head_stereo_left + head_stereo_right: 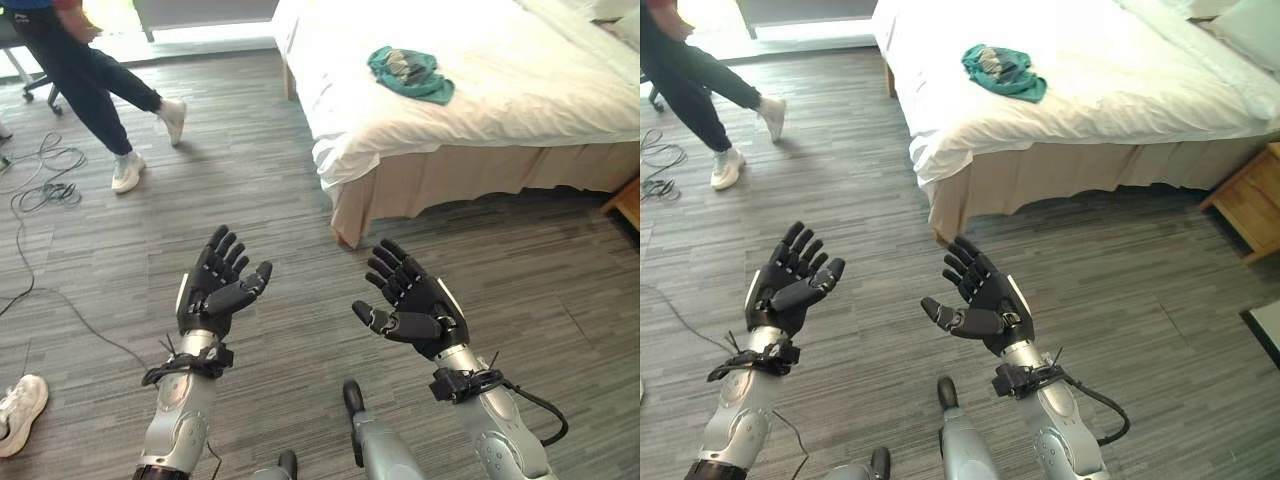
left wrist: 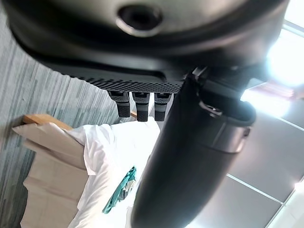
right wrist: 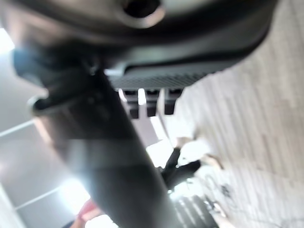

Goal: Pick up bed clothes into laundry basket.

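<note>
Clearly, the approach comes first: both hands are held up over bare floor (image 1: 250, 200), well short of the bed (image 1: 480, 90). A person (image 1: 90, 80) is seen walking at the far left, and should be given room. The left hand (image 1: 215, 285) is spread open and empty; the right hand (image 1: 415, 305) likewise. The teal garment (image 1: 410, 72) lies bunched on the bed near its foot edge, so the bed's near corner should be closed on before any reach. No basket can be made out.
</note>
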Controlling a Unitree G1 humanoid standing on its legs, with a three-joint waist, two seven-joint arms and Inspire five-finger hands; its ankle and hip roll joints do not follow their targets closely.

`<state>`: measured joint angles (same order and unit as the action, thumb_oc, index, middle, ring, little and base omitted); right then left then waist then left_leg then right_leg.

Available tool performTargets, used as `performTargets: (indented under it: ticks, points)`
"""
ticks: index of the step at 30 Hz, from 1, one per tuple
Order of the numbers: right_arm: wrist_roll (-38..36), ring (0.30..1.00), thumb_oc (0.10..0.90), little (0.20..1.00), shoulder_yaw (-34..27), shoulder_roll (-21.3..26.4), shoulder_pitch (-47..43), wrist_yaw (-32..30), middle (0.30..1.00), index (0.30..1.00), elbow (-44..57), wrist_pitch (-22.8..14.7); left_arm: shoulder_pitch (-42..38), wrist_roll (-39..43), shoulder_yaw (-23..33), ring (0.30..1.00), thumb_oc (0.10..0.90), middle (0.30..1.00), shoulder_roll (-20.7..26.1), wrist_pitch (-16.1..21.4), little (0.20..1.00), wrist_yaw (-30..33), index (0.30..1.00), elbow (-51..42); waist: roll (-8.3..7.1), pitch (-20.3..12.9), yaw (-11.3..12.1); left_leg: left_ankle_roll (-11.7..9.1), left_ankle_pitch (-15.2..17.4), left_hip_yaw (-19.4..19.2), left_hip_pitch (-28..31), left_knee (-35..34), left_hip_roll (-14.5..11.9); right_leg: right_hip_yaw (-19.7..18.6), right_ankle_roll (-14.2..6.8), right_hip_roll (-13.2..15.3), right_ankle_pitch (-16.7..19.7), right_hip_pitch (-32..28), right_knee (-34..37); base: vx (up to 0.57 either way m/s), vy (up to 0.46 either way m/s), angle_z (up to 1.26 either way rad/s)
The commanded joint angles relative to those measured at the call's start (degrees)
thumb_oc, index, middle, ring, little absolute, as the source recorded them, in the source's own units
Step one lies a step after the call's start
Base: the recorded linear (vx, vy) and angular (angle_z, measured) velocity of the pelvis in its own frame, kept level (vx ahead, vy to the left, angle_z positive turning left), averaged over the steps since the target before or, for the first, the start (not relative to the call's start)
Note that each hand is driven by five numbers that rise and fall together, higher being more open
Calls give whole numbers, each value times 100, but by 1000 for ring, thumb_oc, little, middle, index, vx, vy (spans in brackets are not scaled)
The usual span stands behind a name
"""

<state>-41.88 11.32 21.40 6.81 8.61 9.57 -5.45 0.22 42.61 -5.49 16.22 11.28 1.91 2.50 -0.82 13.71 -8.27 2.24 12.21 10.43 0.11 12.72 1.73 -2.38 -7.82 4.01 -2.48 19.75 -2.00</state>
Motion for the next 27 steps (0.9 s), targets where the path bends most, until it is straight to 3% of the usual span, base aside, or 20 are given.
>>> performTargets:
  ticks: [1, 2, 3, 4, 5, 6, 7, 8, 9, 11, 13, 14, 15, 16, 17, 21, 24, 25, 27]
  points:
    - [-234, 900, 800, 900, -310, -39, -398, 155, 900, 900, 496, -483, -34, -20, 98, 900, 800, 900, 105, 462, 900, -282, 900, -856, -4, -588, -221, -414, 426, 76, 2000, -571, -262, 537, -48, 18, 781, 38, -97, 635, -324, 82]
    - [-242, 900, 800, 900, -290, 17, -406, 158, 900, 900, 449, -512, 35, 51, -40, 900, 800, 900, 11, 438, 900, -298, 900, -858, 102, -771, -243, -785, -523, 3, 1820, 178, -571, 592, 182, -183, 689, -106, -423, 549, -314, 54]
    - [-302, 900, 800, 900, -227, 19, -459, 121, 900, 900, 367, -536, 54, 177, -73, 900, 800, 900, -72, 428, 900, -256, 900, -794, 137, -811, -216, -977, -1234, -115, 1542, 953, -732, 634, 321, -287, 529, -308, -570, 539, -316, 43]
    - [-303, 900, 800, 900, -225, 17, -461, 122, 900, 900, 365, -538, 52, 177, -72, 900, 800, 900, -70, 428, 900, -257, 900, -793, 115, -826, -232, -977, -1255, -95, 1518, 948, -707, 637, 319, -258, 540, -294, -561, 461, -411, 37]
    - [-466, 900, 800, 900, -164, 39, -550, 24, 900, 900, 304, -632, 17, 329, -119, 900, 800, 900, -88, 372, 900, -218, 900, -790, -38, -730, -149, -976, -1931, -536, 626, 2658, -849, 777, 644, -293, 291, -837, -502, 265, -299, 35]
    - [-466, 900, 800, 900, -164, 35, -554, 25, 900, 900, 301, -633, 14, 330, -118, 900, 800, 900, -84, 372, 900, -218, 900, -789, -57, -742, -164, -974, -1947, -522, 597, 2662, -826, 783, 642, -268, 305, -824, -492, 572, -623, 22]
    - [-430, 900, 800, 900, -144, 71, -657, -61, 900, 900, 268, -682, -46, 268, -106, 900, 800, 900, 7, 361, 900, -204, 900, -839, -262, -528, 89, -688, -1688, -990, 27, 3570, -990, 744, 856, -404, 59, -1349, -425, 287, -327, 0]
    - [-430, 900, 800, 900, -145, 66, -661, -61, 900, 900, 266, -682, -50, 268, -106, 900, 800, 900, 11, 360, 900, -203, 900, -839, -281, -528, 90, -682, -1705, -997, 21, 3562, -971, 738, 854, -386, 72, -1346, -415, 552, -479, 8]
    - [-304, 900, 800, 900, -182, 139, -676, -139, 900, 900, 290, -674, -30, 208, -78, 900, 800, 900, 3, 366, 900, -168, 900, -851, -332, -422, 265, -653, -1556, -1264, -505, 3813, -1046, 642, 908, -468, -54, -1716, -294, 414, -200, -11]
    - [-321, 900, 800, 900, -263, 200, -641, -124, 900, 900, 444, -677, -33, 213, -141, 900, 800, 900, -17, 358, 900, -163, 900, -825, -372, -403, 412, -637, -1387, -1428, -1061, 3241, -1018, 514, 877, -435, -165, -2051, -162, 449, -136, -36]
    - [-336, 900, 800, 900, -285, 199, -615, -90, 900, 900, 477, -683, -54, 163, -163, 900, 800, 900, 14, 345, 900, -173, 900, -818, -388, -434, 427, -650, -1436, -1461, -1163, 2877, -1030, 478, 866, -403, -221, -2113, -148, 381, 8, -26]
    - [-265, 900, 800, 900, -342, 273, -525, -38, 900, 900, 528, -710, -122, -53, -211, 900, 800, 900, 122, 369, 900, -213, 900, -798, -322, -455, 451, -668, -1419, -1677, -1230, 1655, -1106, 419, 784, -398, -390, -2349, -180, 475, 43, -22]
    - [-264, 900, 800, 900, -344, 274, -519, -38, 900, 900, 532, -708, -120, -55, -215, 900, 800, 900, 120, 371, 900, -213, 900, -796, -336, -444, 464, -664, -1419, -1698, -1189, 1628, -1093, 407, 779, -381, -401, -2370, -180, 503, 98, -17]
    - [-184, 900, 800, 900, -364, 281, -468, -49, 900, 900, 519, -704, -151, -166, -215, 900, 800, 900, 162, 370, 900, -246, 900, -814, -282, -429, 468, -665, -1374, -1685, -1156, 1133, -1028, 342, 754, -410, -507, -2468, -207, 497, 109, -16]
    - [-148, 900, 800, 900, -414, 284, -394, -5, 900, 900, 508, -690, -202, -232, -225, 900, 800, 900, 168, 379, 900, -326, 900, -835, -242, -468, 511, -644, -1460, -1538, -1160, 180, -704, 184, 713, -456, -586, -2740, -121, 486, 106, -27]
    - [-125, 900, 800, 900, -423, 216, -361, 82, 900, 900, 492, -664, -250, -348, -283, 900, 800, 900, 158, 371, 900, -417, 900, -928, -191, -552, 577, -700, -1769, -1207, -1198, -418, -406, -102, 690, -535, -727, -3098, -54, 444, 54, -55]
    - [-118, 900, 800, 900, -445, 128, -261, 192, 900, 900, 502, -584, -234, -455, -366, 900, 800, 900, 237, 294, 900, -572, 900, -991, -223, -671, 544, -583, -1572, -1203, -1044, -390, -381, -305, 634, -474, -865, -3161, -161, 350, 101, -74]
    - [-81, 900, 800, 900, -468, 115, -265, 193, 900, 900, 511, -595, -274, -614, -448, 900, 800, 900, 291, 281, 900, -608, 900, -1010, -234, -696, 539, -537, -1520, -1213, -1019, -365, -325, -373, 559, -397, -843, -3182, -205, 392, 179, -60]
    - [27, 900, 800, 900, -383, -54, -337, 176, 900, 900, 470, -586, -273, -822, -491, 900, 800, 900, 442, 289, 900, -591, 900, -1063, -252, -779, 494, -310, -1252, -1439, -722, -543, -298, -457, 242, -245, -621, -2900, -993, 386, 181, -50]
